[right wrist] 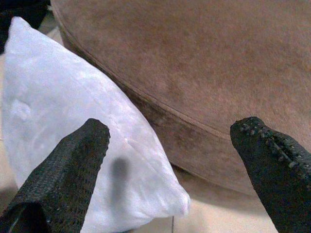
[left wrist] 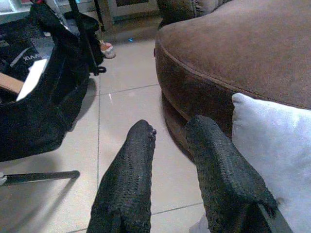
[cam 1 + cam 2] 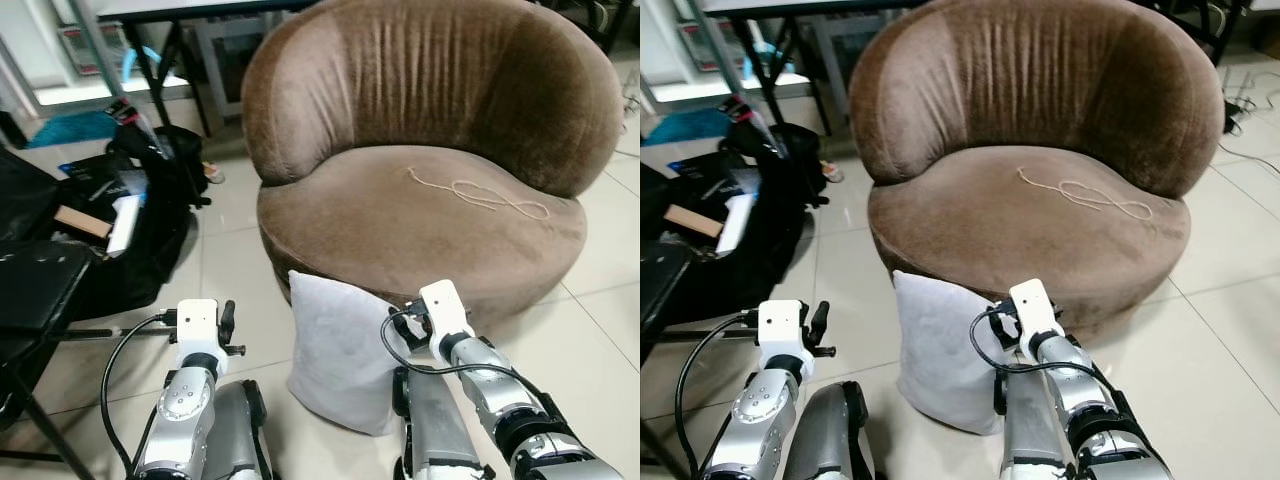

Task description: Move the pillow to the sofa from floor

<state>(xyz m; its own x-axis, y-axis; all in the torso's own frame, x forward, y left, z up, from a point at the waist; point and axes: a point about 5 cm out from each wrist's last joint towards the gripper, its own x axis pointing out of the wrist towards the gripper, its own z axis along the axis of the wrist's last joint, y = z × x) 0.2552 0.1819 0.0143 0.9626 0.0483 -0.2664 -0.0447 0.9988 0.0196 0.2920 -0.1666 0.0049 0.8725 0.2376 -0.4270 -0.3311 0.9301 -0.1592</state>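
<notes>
Task is barely started — the pillow (image 3: 340, 350) is sitting on the tiled floor (image 3: 235, 290), standing on edge and leaning against the front base of the brown round sofa (image 3: 420, 210). Nothing is gripping it yet.

Right gripper (image 1: 180, 145) is hovering just beside the pillow's right edge, fingers spread wide; in the right wrist view one finger (image 1: 73, 165) is lying over the white fabric, the other is pointing at the sofa's skirt. Whether that finger is actually touching the cloth is unclear — a shadow on the fabric suggests a small gap.

Left gripper (image 2: 170, 145) is sitting to the pillow's left, near but apart from it, fingers parted with a narrow gap and nothing between them. The left wrist view is showing the pillow's corner off to one side and floor tile ahead.

Sofa seat is free for the drop except for a loose piece of string (image 3: 480, 192) lying on the cushion. A black bag (image 3: 120, 230) with papers is sitting on the floor well to the left, out of the way.

Remaining, as a judgement: closing on the pillow — probably a two-sided squeeze or a pinch on the top corner — then lifting it over the seat edge and releasing. Grasp, lift and placement are all outstanding. Soft filling will likely be sagging in a one-point pinch.
</notes>
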